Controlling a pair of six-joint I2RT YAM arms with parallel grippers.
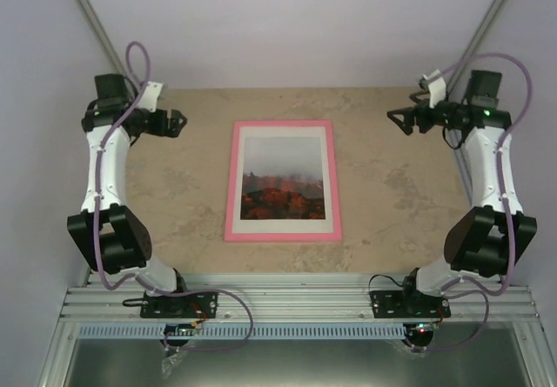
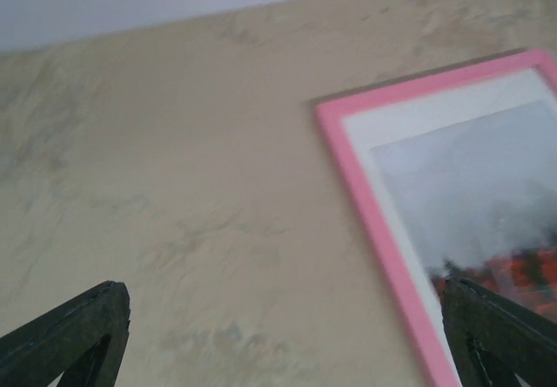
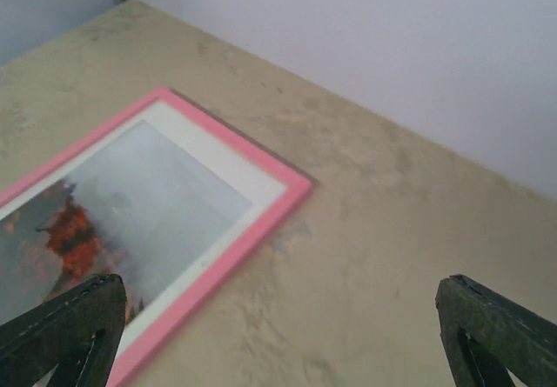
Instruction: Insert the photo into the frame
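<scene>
Overhead, the pink frame [image 1: 230, 183] lies flat at the middle of the counter [image 1: 392, 187], its long side running away from my bases. The photo [image 1: 285, 178], red-orange foliage under grey mist, sits inside it, bordered by a white mat [image 1: 283, 224]. My left jaws stand off the frame's far left corner and my right jaws off its far right corner. Neither pair touches the frame, and bare counter separates each from it. Both pairs point inward, facing each other across the frame's far end.

Left wrist view: my left fingertips [image 2: 87, 326] are spread wide, nothing between them, with the frame's corner ahead and to the right. Right wrist view: my right fingertips [image 3: 496, 326] are likewise spread wide and empty, with the frame's corner ahead and to the left.

Pose: my left arm [image 1: 100, 170] and right arm [image 1: 498, 174] mirror each other. Each rises from its base at the near edge, with the elbow folded low and outward beside the counter's near corner. The forearm reaches toward the far end and the wrist turns in toward the centre.
</scene>
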